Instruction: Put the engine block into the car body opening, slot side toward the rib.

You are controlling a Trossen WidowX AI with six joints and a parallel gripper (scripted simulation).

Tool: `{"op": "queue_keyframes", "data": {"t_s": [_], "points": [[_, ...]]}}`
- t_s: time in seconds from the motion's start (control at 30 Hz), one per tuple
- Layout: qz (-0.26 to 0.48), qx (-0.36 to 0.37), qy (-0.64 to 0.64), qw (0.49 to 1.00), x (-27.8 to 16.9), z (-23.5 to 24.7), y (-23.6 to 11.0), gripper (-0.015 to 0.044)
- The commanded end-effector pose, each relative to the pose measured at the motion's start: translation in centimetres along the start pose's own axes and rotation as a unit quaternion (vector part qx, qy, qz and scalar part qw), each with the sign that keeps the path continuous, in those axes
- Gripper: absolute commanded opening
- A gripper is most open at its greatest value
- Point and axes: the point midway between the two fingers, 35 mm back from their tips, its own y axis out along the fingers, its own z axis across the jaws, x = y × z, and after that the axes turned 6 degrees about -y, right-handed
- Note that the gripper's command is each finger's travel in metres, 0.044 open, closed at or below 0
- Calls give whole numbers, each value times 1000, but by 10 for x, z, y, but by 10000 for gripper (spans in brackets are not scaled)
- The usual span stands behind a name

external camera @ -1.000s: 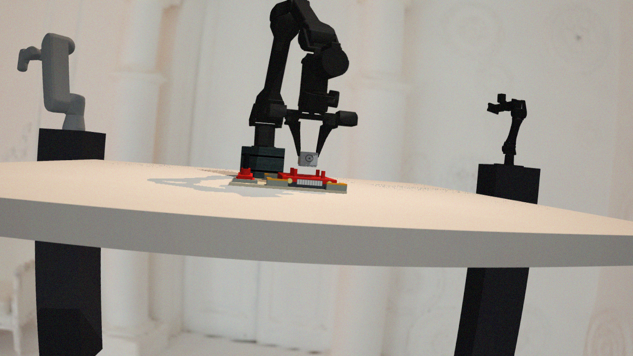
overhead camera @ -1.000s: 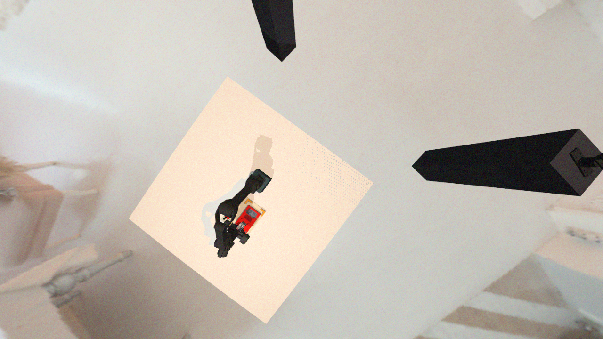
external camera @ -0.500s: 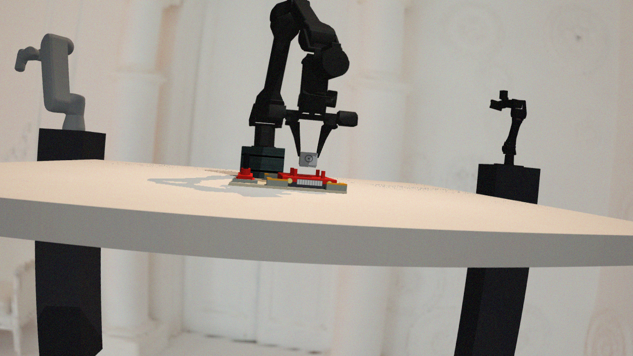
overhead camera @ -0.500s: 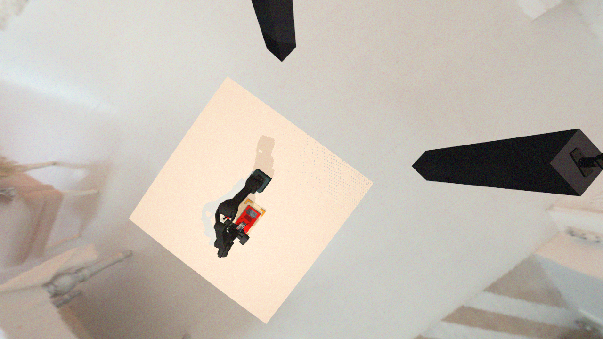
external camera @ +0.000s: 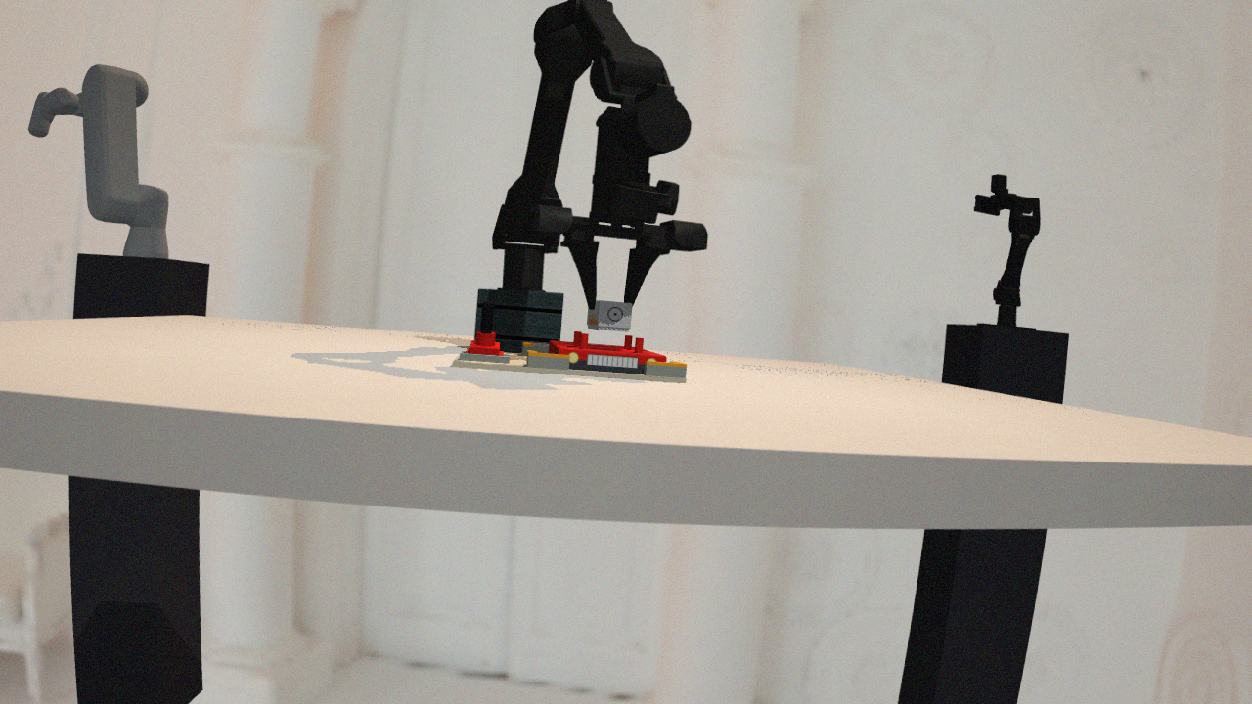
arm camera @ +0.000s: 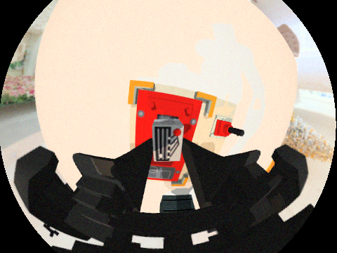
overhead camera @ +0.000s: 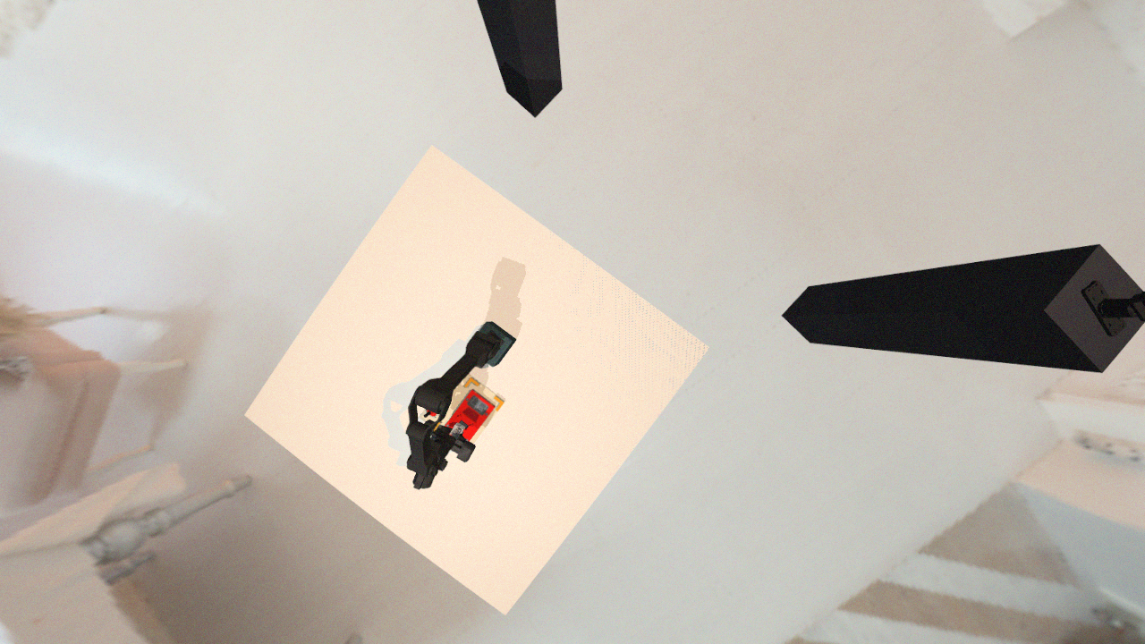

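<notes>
While you look at the exterior view, note the hand (external camera: 612, 293) points straight down w/ its two dark fingers (external camera: 584, 262) partly closed, about mid-range, clamped on the engine block (external camera: 608, 315). It's a small grey cube w/ a round mark on the side facing that cam. In the wrist view the engine block (arm camera: 167, 140) shows black slots and a red dot on top, pinched between both fingers on its left and right sides. The hand touches nothing else that you can see.

The counter (external camera: 262, 368) is a pale cream slab. A light baseplate (external camera: 665, 372) lies on it w/ orange corner marks (arm camera: 140, 86). Beside the car body on that plate sits a small red part w/ a black peg (arm camera: 227, 128). Arm's dark base (external camera: 517, 315) stands just behind the plate. Room is white and blurry, columns and panelled walls. A grey arm (external camera: 109, 149) stands on a black post at far left, and a small black arm (external camera: 1010, 244) on another post at right.

The car body (external camera: 603, 352) is red and flat on the plate, right under the hand. The block hangs just above it, apart from it, bottom edge close over the red studs but not in. From the wrist cam you see the block over the near-middle part of the car body (arm camera: 159, 108), roughly centred side to side. Can't tell the opening or rib from here, block covers that spot. Top view is too small for more than the car body (overhead camera: 472, 412) next to the dark arm
</notes>
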Motion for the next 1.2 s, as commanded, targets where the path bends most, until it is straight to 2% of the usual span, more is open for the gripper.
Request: {"op": "queue_keyframes", "data": {"t_s": [0.0,0.43,0.8,1.17], "points": [[0,1,-4,1000,0,0,1,159],[0,1,132,991,0,0,2,159],[0,1,33,999,0,0,4,159],[0,1,86,996,0,0,6,159]]}}
